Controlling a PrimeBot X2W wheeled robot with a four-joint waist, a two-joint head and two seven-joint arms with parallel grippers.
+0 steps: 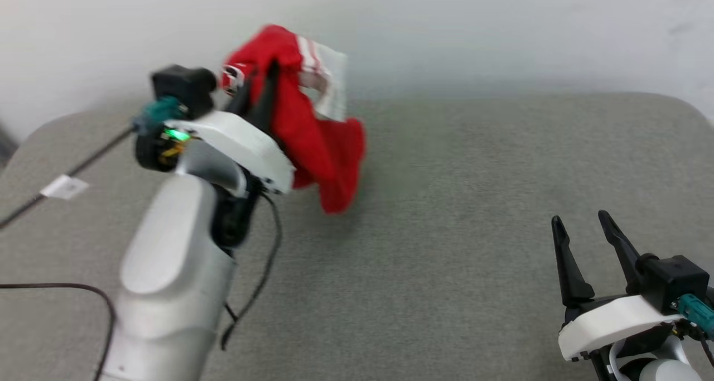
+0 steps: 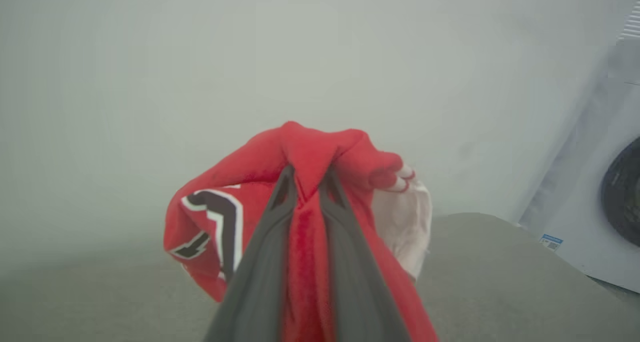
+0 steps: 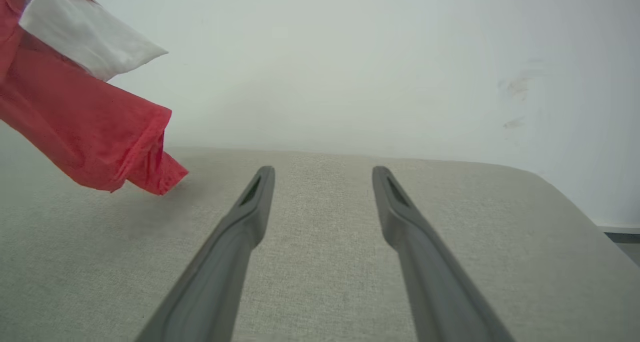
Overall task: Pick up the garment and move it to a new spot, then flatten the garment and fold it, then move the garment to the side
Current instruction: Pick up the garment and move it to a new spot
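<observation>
- The left pincer [image 2: 307,174] is clenched on a bunch of the red shirt [image 2: 310,146]. Red cloth fills the thin gap between its two fingers.
- The shirt hangs from it in a lump, up over the far left part of the table [image 1: 446,230].
- A white sleeve sticks out on the shirt's right side, and a bit of black print with white edges shows on its left.
- The shirt's low end is near the table; I cannot tell if it touches.
- The right pincer [image 1: 580,219] is spread wide and holds nothing. It is well up over the near right part of the table, well apart from the shirt.
- Grey table top lies between them.
- A dark cable with a white tag [image 1: 64,187] hangs from the left wrist over the table's left part.
- A pale wall [image 1: 446,24] is behind the table.
- A white washer [image 2: 600,207] stands past the table's corner.
</observation>
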